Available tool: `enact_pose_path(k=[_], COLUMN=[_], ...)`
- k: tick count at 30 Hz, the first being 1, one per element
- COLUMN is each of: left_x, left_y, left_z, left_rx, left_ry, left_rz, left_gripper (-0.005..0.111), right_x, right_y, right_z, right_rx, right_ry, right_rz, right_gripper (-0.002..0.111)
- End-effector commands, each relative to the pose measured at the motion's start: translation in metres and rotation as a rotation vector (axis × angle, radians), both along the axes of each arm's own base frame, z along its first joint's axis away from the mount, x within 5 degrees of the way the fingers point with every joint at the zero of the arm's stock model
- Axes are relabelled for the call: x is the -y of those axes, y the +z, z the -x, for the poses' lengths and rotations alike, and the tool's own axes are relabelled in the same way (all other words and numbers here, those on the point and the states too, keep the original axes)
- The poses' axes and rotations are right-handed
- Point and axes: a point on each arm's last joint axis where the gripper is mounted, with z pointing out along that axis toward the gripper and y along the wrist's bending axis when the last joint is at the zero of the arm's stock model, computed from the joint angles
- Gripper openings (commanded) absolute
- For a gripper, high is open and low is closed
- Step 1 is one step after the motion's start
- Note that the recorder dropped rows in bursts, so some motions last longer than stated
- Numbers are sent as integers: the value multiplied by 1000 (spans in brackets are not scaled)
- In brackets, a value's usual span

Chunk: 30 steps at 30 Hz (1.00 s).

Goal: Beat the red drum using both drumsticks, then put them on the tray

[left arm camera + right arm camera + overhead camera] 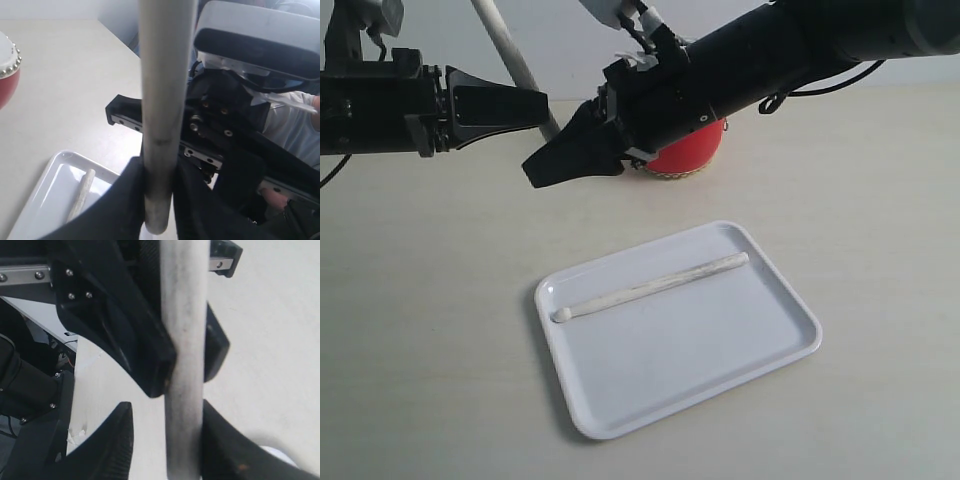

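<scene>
The red drum [692, 150] stands at the back, mostly hidden behind my right arm; its studded edge [6, 75] shows in the left wrist view. One drumstick [650, 287] [80, 195] lies diagonally in the white tray [700, 345] [47, 200]. The other drumstick [510, 50] [162, 100] [184, 300] points steeply up, with my left gripper [542, 108] [159, 200] shut on its lower end. My right gripper [552, 150] [167, 410] reaches across and is open around the same stick. The stick rests against one finger [225, 450], with a gap to the other.
The beige table [420, 350] spreads around the tray. Both arms meet above the table, behind the tray's left end, their fingers close together. A person in a pale shirt [295, 120] shows behind the right arm in the left wrist view.
</scene>
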Motion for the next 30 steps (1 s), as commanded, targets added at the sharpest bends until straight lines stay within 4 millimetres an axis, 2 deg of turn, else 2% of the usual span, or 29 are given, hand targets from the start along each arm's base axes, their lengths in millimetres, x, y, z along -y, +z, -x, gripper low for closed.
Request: enact_pose_path(k=[1, 13, 16, 18, 22, 24, 27, 30], left_x=[1, 2, 1, 2, 2, 1, -2, -10], left_y=[3, 0, 0, 0, 1, 1, 2, 3], left_z=[0, 2, 3, 2, 2, 2, 0, -4], left_rx=[6, -19, -16, -17, -21, -34, -53, -79], left_ry=[-3, -29, -33, -28, -25, -20, 2, 40], left_rz=[15, -13, -18, -13, -9, -2, 11, 28], left_gripper=[0, 0, 0, 0, 2, 12, 37, 70], right_x=[-1, -1, -1, -1, -1, -1, -1, 0], right_y=[1, 2, 2, 2, 2, 2, 1, 1], right_z=[1, 0, 0, 0, 0, 0, 0, 0], right_rx=[-4, 29, 27, 7, 3, -13, -17, -37], right_ry=[10, 4, 4, -6, -11, -19, -18, -24], right_rz=[-4, -20, -20, -17, -15, -13, -6, 27], right_gripper=[37, 35, 21, 3, 0, 0, 0, 0])
